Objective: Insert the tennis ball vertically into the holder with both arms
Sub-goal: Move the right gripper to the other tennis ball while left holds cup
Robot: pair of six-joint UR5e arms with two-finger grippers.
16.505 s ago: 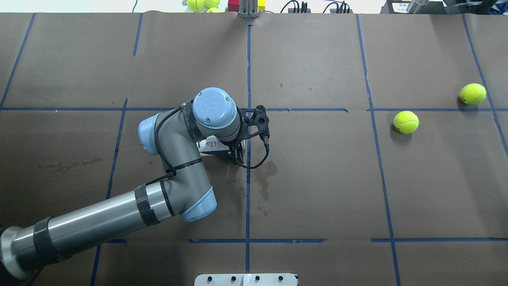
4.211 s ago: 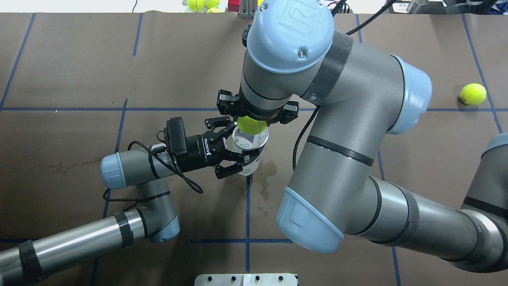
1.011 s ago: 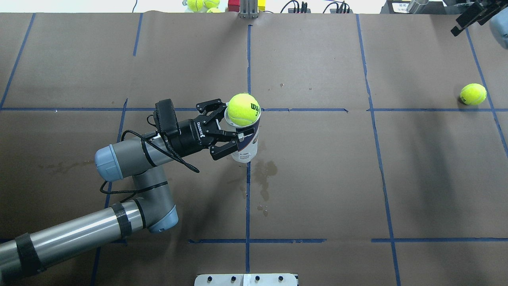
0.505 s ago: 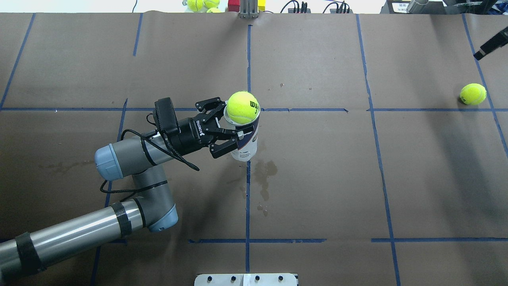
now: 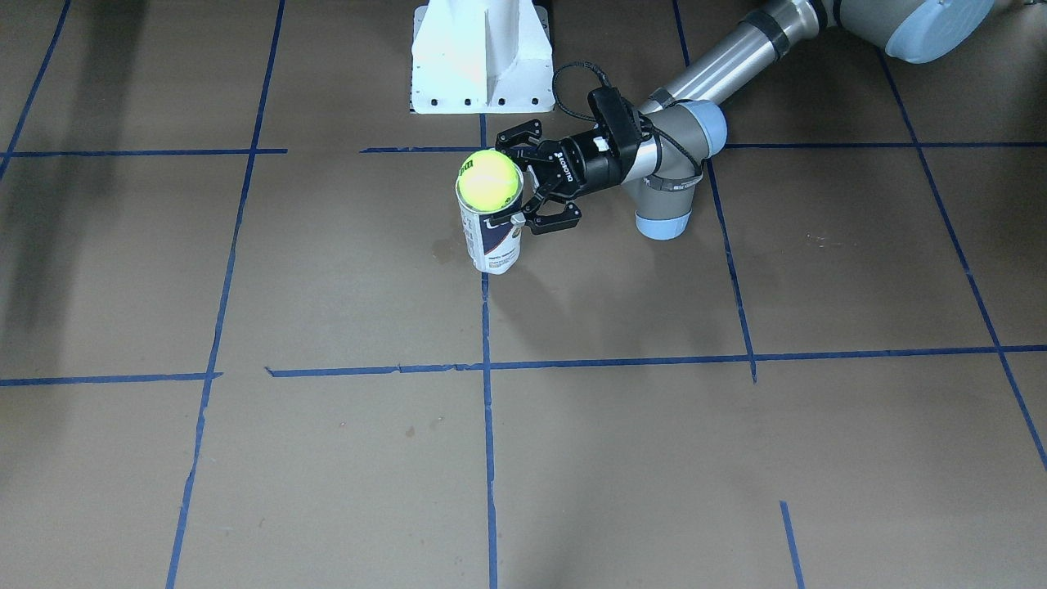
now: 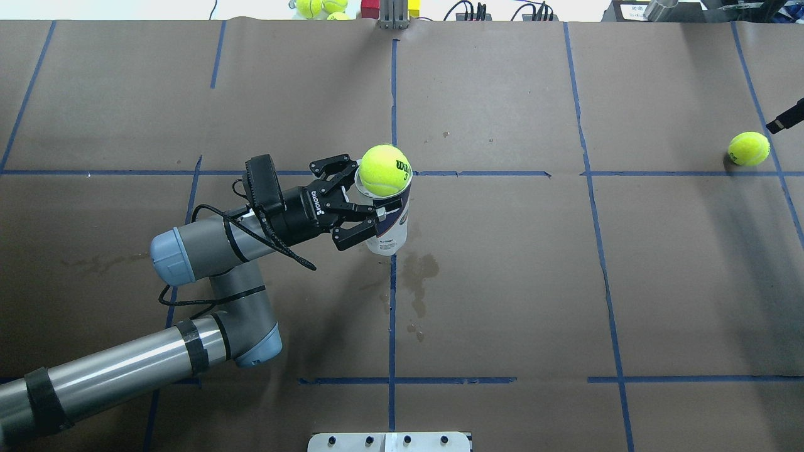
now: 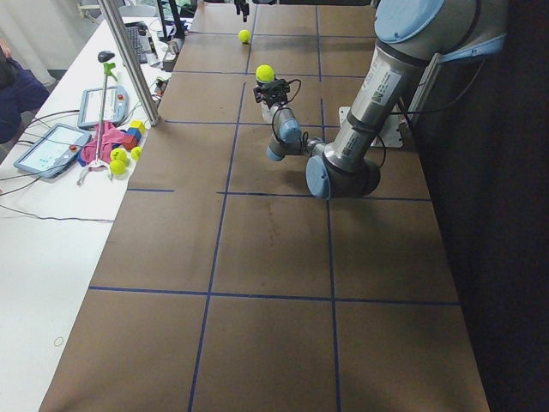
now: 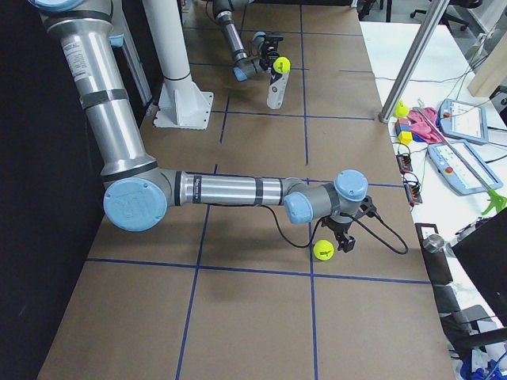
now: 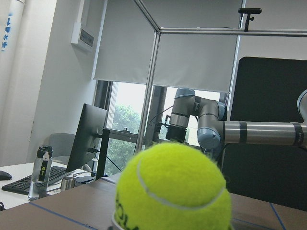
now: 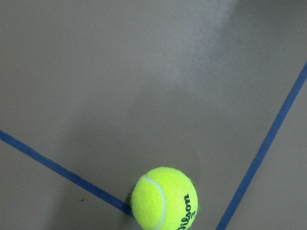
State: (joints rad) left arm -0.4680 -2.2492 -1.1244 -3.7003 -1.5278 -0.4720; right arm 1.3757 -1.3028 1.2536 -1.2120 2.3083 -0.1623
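Note:
The holder (image 6: 388, 231) is held upright above the table's middle, also in the front view (image 5: 491, 241). A yellow tennis ball (image 6: 384, 171) sits in its open mouth, mostly above the rim (image 5: 489, 181); it fills the lower middle of the left wrist view (image 9: 172, 189). My left gripper (image 6: 369, 212) is shut on the holder's upper part from the side (image 5: 527, 200). A second ball (image 6: 749, 149) lies at the far right. My right gripper (image 8: 345, 238) hovers just over it; only one black tip (image 6: 787, 118) shows overhead, so I cannot tell its state. The right wrist view shows that ball (image 10: 164, 199) below.
The white pedestal base (image 5: 483, 57) stands at the robot's side of the table. A dark stain (image 6: 419, 271) lies beside the holder. More balls (image 6: 320, 6) and coloured blocks sit past the far edge. Tablets (image 7: 51, 146) lie on the side table.
The right arm has left the holder and swung to the far right, its gripper tip coming down towards the second ball. The ball stays on the holder's mouth; the left gripper has lifted the holder.

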